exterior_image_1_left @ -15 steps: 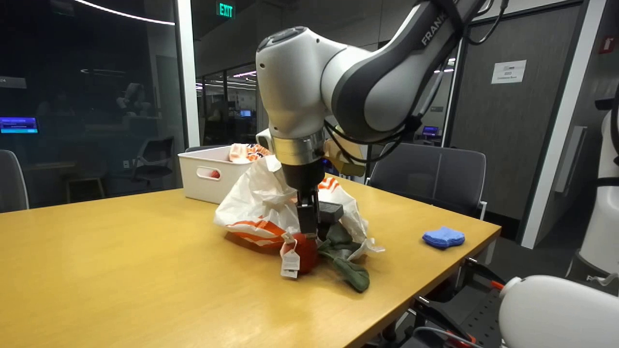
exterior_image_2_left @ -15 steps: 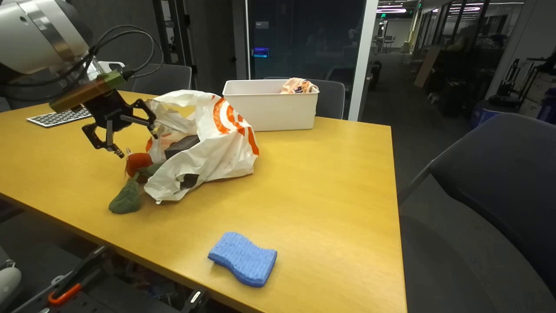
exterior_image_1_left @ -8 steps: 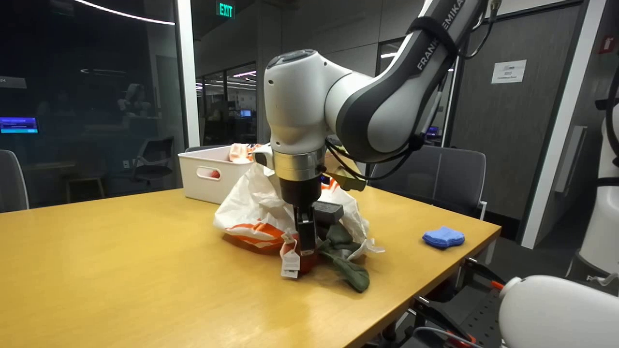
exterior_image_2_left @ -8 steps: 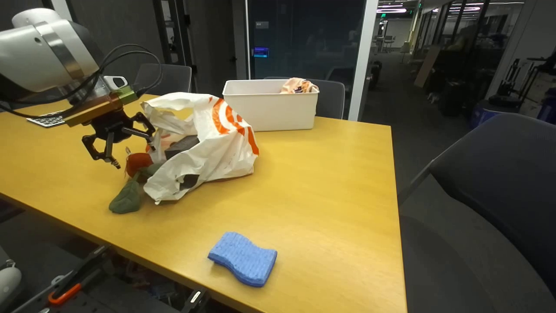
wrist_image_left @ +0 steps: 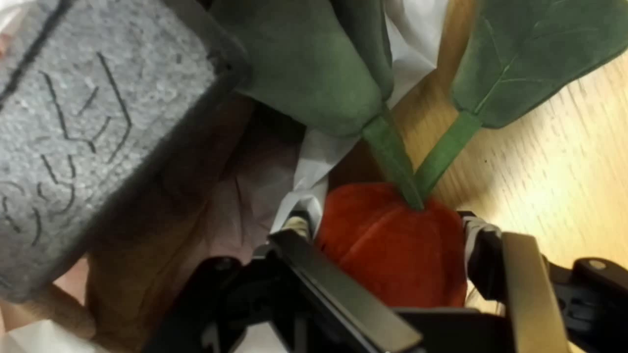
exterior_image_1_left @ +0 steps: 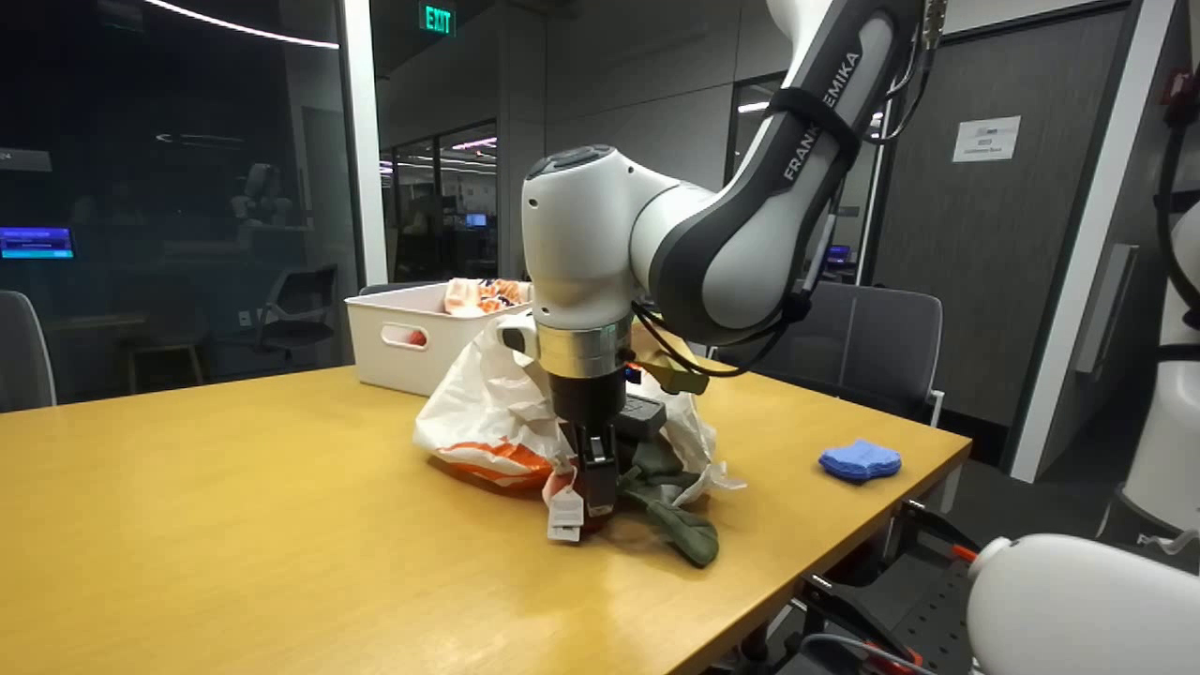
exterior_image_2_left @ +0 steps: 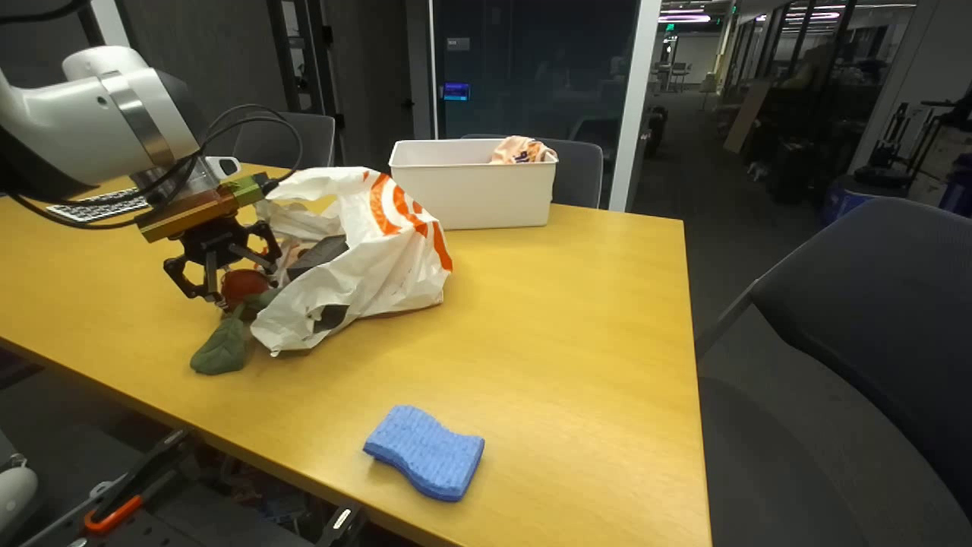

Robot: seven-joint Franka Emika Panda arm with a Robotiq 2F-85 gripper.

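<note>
The claw [wrist_image_left: 384, 229] straddles the red toy [wrist_image_left: 397, 264] on the worktop [exterior_image_2_left: 577, 334], at the mouth of the bag [exterior_image_2_left: 395, 266]; whether it grips, I cannot tell. A bag fold [wrist_image_left: 314, 162] right by one finger [wrist_image_left: 297, 225] could get pinched too, tugging the block [wrist_image_left: 98, 122] along.

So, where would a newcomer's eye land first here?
Probably on the green-leaved red plush toy, between the fingers of the hand. Next comes the crumpled white plastic bag with orange markings beside it, then the blue sponge lying apart on the wooden table.
</note>
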